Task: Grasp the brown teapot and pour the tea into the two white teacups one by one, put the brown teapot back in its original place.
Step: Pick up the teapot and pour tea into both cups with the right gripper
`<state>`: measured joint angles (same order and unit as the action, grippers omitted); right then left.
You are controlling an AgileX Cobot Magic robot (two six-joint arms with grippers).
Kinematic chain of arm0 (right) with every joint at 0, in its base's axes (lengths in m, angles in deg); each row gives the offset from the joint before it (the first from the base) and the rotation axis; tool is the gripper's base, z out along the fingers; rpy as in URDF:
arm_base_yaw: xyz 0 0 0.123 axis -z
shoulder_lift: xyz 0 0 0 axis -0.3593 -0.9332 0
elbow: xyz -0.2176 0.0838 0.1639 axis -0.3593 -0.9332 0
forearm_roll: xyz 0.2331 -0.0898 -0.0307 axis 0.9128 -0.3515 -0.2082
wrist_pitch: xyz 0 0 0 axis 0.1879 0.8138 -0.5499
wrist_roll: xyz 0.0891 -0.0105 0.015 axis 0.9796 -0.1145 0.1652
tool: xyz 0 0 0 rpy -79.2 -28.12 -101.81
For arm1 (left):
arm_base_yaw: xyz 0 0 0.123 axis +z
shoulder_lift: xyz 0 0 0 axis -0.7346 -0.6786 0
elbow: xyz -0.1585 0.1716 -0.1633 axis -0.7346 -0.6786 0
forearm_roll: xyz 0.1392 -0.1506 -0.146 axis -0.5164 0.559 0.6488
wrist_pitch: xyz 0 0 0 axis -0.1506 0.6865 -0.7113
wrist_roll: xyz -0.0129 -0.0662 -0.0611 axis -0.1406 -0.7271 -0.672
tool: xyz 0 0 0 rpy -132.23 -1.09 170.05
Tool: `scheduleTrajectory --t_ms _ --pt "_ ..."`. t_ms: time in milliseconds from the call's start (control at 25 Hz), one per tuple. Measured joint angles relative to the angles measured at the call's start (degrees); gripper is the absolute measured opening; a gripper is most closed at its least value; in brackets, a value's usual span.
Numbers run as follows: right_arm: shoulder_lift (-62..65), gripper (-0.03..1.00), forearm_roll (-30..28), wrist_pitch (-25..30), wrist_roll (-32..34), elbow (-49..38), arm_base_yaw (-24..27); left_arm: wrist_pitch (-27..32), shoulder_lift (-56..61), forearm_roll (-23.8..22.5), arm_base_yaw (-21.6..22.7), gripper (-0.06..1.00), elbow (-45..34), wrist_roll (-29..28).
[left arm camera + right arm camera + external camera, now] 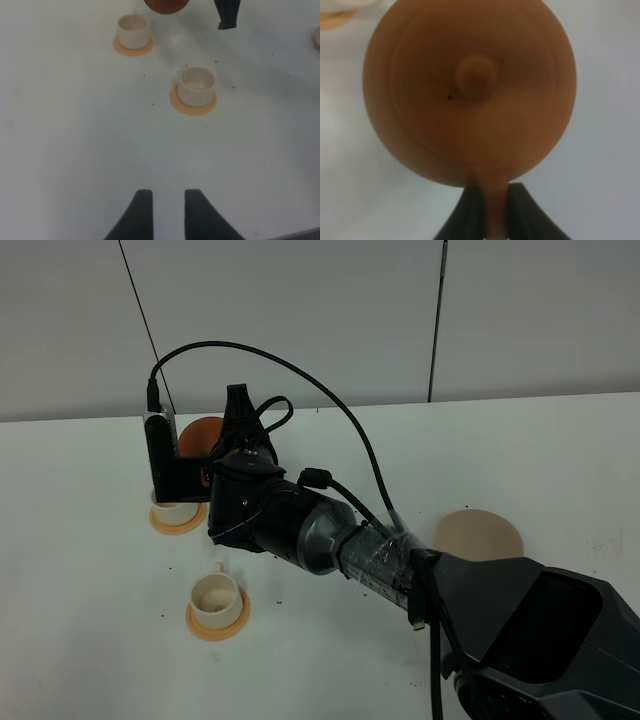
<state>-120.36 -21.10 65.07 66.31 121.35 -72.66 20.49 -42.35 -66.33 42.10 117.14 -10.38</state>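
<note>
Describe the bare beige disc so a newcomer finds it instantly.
On the white table, look right of centre, just beyond the right arm. The beige disc lies there flat. Unlike the orange saucers at left, it is paler, wider and carries no cup.

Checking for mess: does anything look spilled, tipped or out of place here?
Nothing spilled or tipped: the far teacup and near teacup stand upright on their saucers. Only dark specks dot the table around the near one. The brown teapot is off its coaster, held in the right tool.
</note>
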Motion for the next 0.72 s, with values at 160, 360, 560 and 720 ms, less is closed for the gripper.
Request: scheduleTrajectory --t_ms 160,360,560,720 --pt "0.0 0.10 -1.6 0.0 -0.1 0.0 0.0 0.0 0.0 0.0 0.0 0.23 0.0 0.0" --pt "0.0 0.10 -2.6 0.0 -0.2 0.0 0.0 0.0 0.0 0.0 0.0 0.23 0.0 0.0" --pt "-0.4 0.10 -4.7 0.0 -0.2 0.0 -0.1 0.0 0.0 0.0 0.0 0.23 0.0 0.0" --pt "-1.8 0.10 -5.9 0.8 -0.4 0.0 -0.2 0.0 0.0 0.0 0.0 0.23 0.0 0.0"
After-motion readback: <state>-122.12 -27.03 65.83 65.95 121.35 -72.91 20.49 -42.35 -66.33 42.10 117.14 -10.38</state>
